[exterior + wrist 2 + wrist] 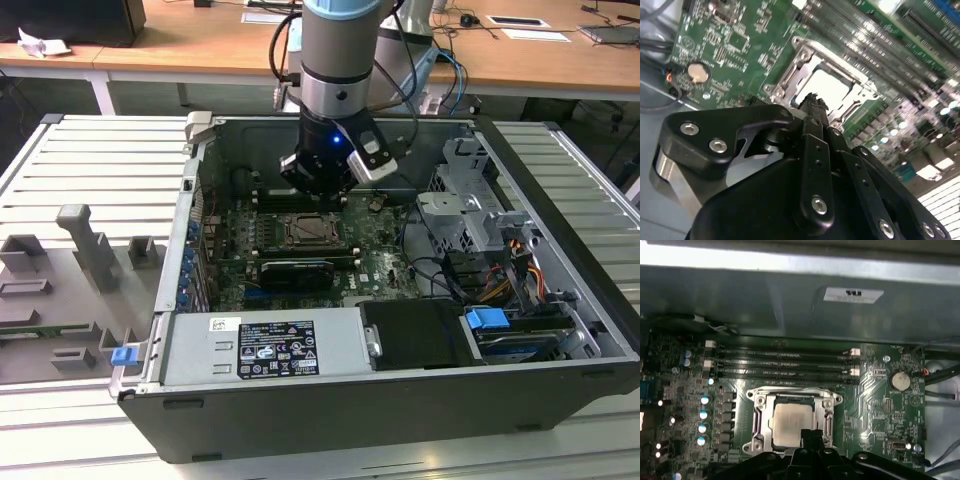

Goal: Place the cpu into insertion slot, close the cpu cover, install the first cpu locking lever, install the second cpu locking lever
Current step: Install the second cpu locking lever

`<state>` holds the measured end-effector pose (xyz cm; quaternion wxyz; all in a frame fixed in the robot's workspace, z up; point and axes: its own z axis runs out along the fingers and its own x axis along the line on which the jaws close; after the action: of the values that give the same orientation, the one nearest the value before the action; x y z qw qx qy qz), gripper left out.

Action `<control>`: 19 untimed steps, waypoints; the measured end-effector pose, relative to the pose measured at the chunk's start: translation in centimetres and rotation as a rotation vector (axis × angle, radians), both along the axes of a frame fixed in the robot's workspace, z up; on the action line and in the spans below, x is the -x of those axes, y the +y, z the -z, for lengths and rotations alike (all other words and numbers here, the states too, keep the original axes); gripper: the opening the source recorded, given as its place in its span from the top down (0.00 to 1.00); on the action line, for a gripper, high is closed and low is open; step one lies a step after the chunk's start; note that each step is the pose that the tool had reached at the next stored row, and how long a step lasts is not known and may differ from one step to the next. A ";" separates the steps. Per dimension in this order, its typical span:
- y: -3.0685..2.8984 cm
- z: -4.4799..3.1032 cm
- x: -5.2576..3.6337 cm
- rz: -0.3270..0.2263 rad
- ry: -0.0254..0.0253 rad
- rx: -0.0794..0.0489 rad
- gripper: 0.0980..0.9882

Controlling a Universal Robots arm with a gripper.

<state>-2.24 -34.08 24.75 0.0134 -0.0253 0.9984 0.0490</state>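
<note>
The tool (322, 178) hangs inside the open computer case (560, 330), just above the motherboard (375, 265) and beside the insertion slot (310, 231). In both wrist views its black fingertips (811, 436) look pressed together with nothing between them, poised at the edge of the socket frame.

The cpu (791, 421) lies flat in the insertion slot (792, 417), its pale silver top showing through the window of the cpu cover (827, 407), which lies down around it. Whether the locking levers are latched I cannot tell.

Around the socket: 4 long memory slots (782, 365) run just beyond it toward the case wall, a coin cell battery (900, 381) sits off to one side, and a row of capacitors (703, 414) lines the other. In the exterior view a black graphics card (295, 270) lies near the socket, the power supply (265, 345) fills the near corner, and a drive cage (470, 215) with bundled cables (500, 280) stands on the exterior view's right. The case rests on a ribbed metal bench (60, 170) carrying grey fixture blocks (85, 245)
</note>
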 end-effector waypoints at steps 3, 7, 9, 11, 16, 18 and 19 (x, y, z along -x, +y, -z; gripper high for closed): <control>-0.85 0.02 0.00 0.000 0.0037 0.000 0.99; -2.13 0.14 0.01 0.000 0.0124 0.000 0.99; -2.75 0.52 0.14 -0.001 0.0146 -0.003 0.99; -2.82 0.77 0.74 -0.006 0.0145 -0.003 0.99; -3.77 0.94 1.47 -0.006 0.0142 -0.004 0.99; -3.77 1.10 2.30 -0.006 0.0142 -0.005 0.99; -3.77 1.28 2.52 -0.006 0.0144 -0.004 0.99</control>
<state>-4.75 -37.85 23.47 0.0061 -0.0280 0.9983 0.0514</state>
